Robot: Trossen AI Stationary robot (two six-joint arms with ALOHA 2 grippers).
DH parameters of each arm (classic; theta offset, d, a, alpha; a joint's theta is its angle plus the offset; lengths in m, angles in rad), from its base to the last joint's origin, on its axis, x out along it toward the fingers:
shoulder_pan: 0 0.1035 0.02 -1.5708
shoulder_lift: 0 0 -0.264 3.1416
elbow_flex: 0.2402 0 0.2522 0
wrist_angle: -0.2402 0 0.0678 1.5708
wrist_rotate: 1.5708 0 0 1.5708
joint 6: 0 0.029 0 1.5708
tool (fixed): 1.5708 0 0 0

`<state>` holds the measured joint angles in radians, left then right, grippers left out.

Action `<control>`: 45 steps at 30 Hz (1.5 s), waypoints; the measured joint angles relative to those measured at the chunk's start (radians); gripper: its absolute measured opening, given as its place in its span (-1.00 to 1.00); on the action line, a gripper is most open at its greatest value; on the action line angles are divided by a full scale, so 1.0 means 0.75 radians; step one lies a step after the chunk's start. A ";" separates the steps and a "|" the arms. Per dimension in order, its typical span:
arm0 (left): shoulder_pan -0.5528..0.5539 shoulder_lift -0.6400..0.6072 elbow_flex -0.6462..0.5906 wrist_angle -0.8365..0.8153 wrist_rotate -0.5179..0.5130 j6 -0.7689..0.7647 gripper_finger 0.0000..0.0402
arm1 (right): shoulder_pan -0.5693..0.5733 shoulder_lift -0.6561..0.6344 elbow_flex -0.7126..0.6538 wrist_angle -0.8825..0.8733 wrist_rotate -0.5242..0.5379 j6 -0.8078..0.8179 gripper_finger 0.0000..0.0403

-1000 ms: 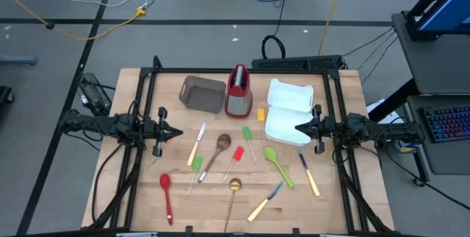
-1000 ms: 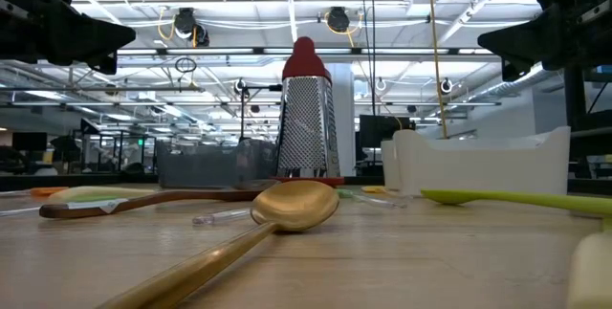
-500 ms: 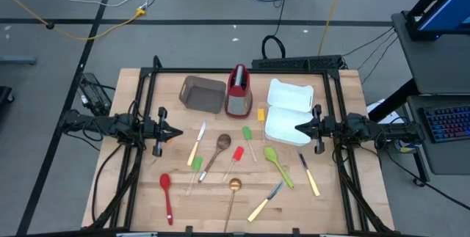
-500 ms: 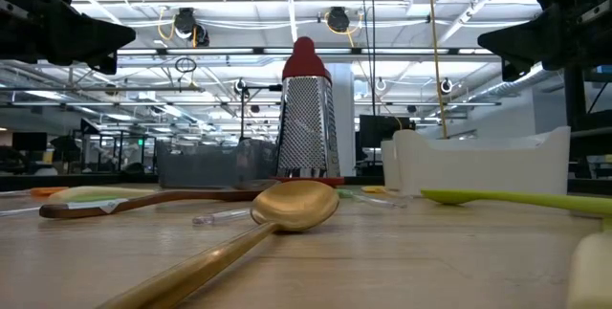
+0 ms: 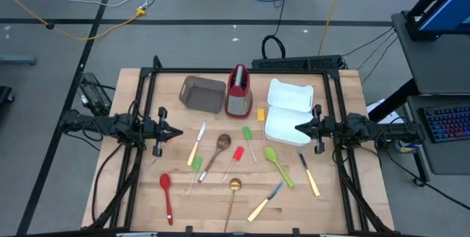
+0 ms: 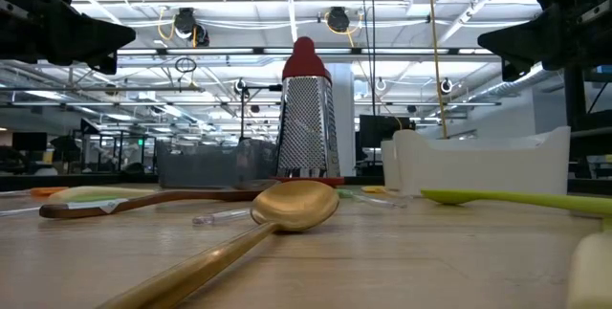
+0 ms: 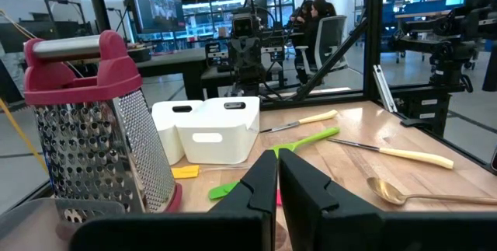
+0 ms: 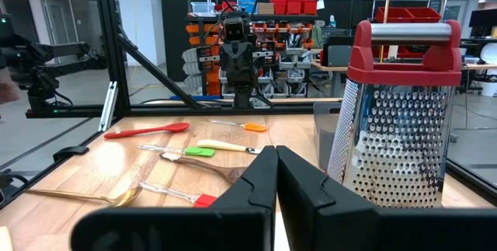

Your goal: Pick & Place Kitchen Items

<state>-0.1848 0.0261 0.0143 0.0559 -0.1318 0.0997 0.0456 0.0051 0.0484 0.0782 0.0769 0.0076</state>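
Utensils lie loose on your table in front of the box grater (image 5: 238,90), gold spoon (image 5: 233,193) nearest you, with left gripper (image 5: 178,132) and right gripper (image 5: 298,128) both clenched empty, hovering at opposite edges.

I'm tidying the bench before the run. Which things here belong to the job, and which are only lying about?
For the job: red spoon, gold spoon, wooden spoon, green spoon, yellow-handled knives.

Also for the job: grater, brown bin, white trays.
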 joint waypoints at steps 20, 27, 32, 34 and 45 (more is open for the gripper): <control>0.000 -0.001 0.000 0.002 -0.057 -0.147 -0.89 | 0.000 0.000 0.000 0.000 0.000 0.000 -0.99; 0.001 0.000 0.001 0.007 -0.201 -0.171 -0.89 | 0.000 0.000 0.000 0.000 0.000 0.000 -0.99; 0.001 -0.001 0.002 0.007 -0.337 -0.165 -0.89 | 0.000 0.000 0.000 0.000 0.000 0.000 -0.99; 0.001 -0.001 0.002 0.003 -0.343 -0.165 -0.89 | 0.000 0.000 0.000 0.000 0.000 0.000 -0.99; 0.002 -0.001 0.003 0.004 -0.549 -0.150 -0.89 | 0.000 0.000 0.000 0.000 0.000 0.000 -0.99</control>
<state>-0.1837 0.0257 0.0162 0.0586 -0.5434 -0.0129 0.0456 0.0051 0.0483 0.0780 0.0769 0.0078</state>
